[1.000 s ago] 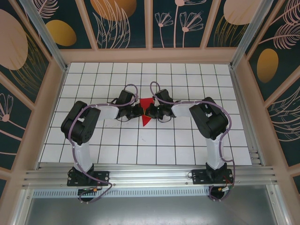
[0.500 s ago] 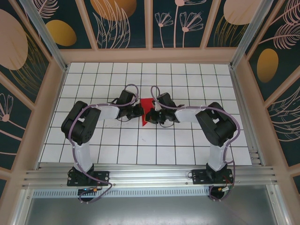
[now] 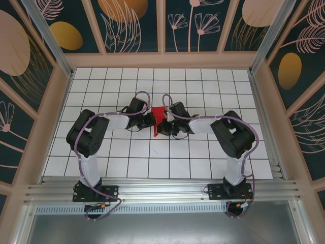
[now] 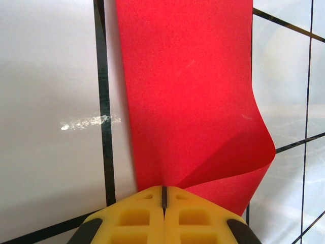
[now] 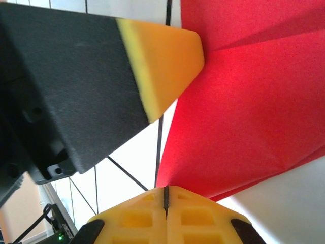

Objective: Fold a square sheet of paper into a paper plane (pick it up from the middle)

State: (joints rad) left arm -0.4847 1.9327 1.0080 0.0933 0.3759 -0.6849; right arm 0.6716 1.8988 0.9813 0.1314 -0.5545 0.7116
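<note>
Left pincer (image 4: 164,195) and right pincer (image 5: 166,195) clamp red sheet (image 4: 188,91) edges amid open tiles (image 3: 203,81).

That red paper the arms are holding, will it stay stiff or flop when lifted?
Probably floppy: the red paper curls over beside the left tool pinching it. Likely very light, being thin paper. Its creases, seen by the right tool, may stiffen it slightly.

Red paper (image 3: 160,112), partly folded, on white-tiled table (image 3: 101,152)

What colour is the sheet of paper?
Plain bright red; the sheet of paper shows best in the left wrist view.
</note>
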